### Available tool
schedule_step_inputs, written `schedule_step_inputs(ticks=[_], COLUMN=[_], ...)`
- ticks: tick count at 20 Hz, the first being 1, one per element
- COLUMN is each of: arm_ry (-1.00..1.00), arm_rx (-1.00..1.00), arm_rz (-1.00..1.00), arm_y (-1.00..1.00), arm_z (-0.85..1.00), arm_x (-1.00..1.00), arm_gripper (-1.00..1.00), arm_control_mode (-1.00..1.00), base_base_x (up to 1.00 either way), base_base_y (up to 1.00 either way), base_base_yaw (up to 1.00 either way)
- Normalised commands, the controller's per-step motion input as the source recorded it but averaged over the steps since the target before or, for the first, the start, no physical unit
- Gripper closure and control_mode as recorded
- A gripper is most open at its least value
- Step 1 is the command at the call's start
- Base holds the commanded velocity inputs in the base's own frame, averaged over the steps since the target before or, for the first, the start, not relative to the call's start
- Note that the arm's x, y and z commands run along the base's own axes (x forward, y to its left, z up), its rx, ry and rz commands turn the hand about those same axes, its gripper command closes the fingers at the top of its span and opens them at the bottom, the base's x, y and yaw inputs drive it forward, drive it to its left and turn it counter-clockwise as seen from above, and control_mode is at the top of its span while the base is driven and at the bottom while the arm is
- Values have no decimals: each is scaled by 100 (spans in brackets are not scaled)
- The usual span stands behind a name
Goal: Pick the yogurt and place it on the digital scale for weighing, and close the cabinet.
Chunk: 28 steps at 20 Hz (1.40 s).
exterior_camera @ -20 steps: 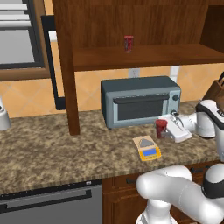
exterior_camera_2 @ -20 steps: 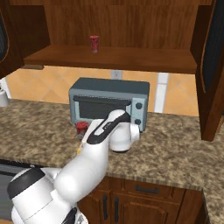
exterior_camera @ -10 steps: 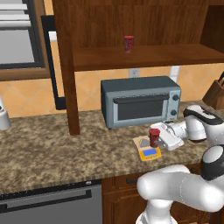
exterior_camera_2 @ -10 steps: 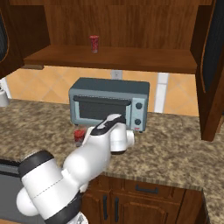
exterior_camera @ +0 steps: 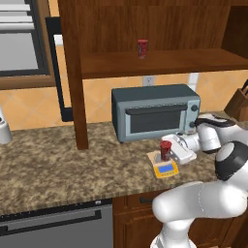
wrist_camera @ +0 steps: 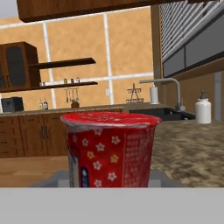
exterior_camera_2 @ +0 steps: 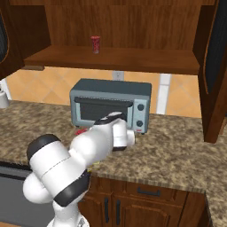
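The yogurt, a small red cup with white flower marks, is upright in my gripper, which is shut on it from the right. It sits directly over the tan plate of the digital scale, a flat yellow-edged square in front of the toaster oven; I cannot tell whether it touches the plate. From the right base view my arm hides most of the cup, leaving a red sliver. The dark brown cabinet above stands open, its doors swung out at left and right.
A grey toaster oven stands just behind the scale. Another small red container sits on the cabinet shelf. A knife block is at the far right and a white jar at the far left of the granite counter.
My gripper has carried the yogurt leftward and down, from beside the toaster oven's right front to directly over the scale. The grip has stayed the same.
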Motion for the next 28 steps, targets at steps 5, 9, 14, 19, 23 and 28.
schedule_step_inputs(ticks=[5, 9, 14, 19, 23, 28], arm_ry=[0, 0, -1, -1, 0, 0], arm_rx=[1, 0, 0, 1, 0, 0], arm_rz=[5, 0, 0, 0, 0, 0], arm_y=[-15, 0, -1, -6, 0, 0], arm_z=[-17, -36, -20, -5, 0, -26], arm_x=[28, 4, 9, 29, 29, 8], arm_gripper=[100, 100, 100, 100, 100, 100], arm_control_mode=[-100, -100, -100, -100, -100, -100], base_base_x=[0, 0, 0, 0, 0, 0], base_base_y=[0, 0, 0, 0, 0, 0], base_base_yaw=[0, 0, 0, 0, 0, 0])
